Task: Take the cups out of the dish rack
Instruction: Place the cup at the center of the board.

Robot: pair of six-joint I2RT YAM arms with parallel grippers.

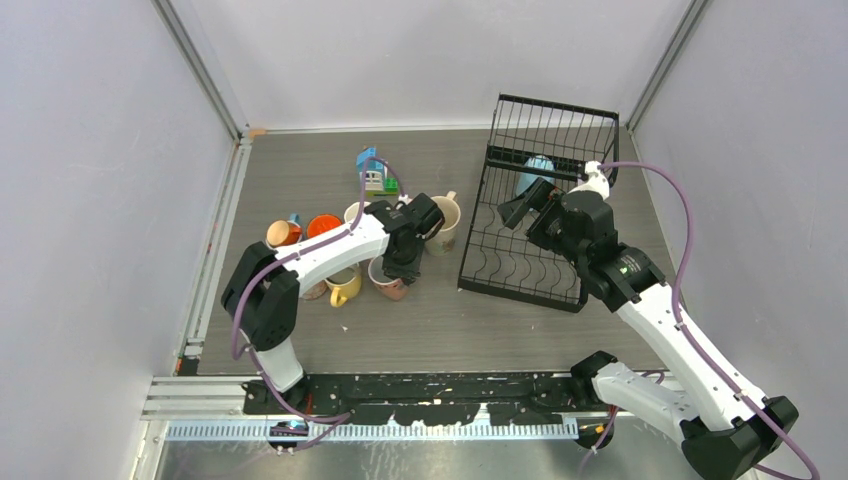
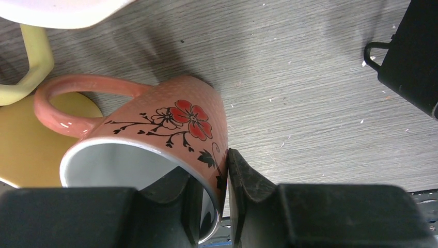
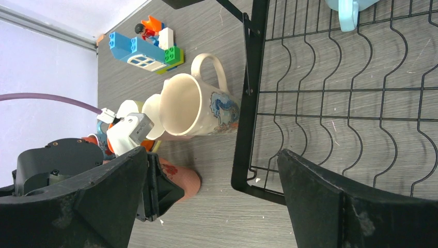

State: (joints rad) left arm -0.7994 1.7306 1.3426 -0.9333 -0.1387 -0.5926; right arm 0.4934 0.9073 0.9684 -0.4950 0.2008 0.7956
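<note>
Top view: dish rack [image 1: 520,255] is holding one light blue cup [image 1: 537,175]; other cups [image 1: 443,222] are standing on counter [image 1: 450,330].
L wrist: left fingers [image 2: 253,181] are pinching pink cup [image 2: 175,119] by rim wall, cup tilting; step: set-down, pending release.
R wrist: right fingers [image 3: 330,196] are hanging spread wide over rack base; next: reaching for blue cup.

My left claw [image 2: 210,170] hides the near rim of the pink mug [image 2: 170,98], but I can tell it is gripped. The yellow mug [image 2: 31,139] left of that claw is cropped, as is the light blue mug [image 3: 348,13] beyond my right claw [image 3: 213,155].
</note>
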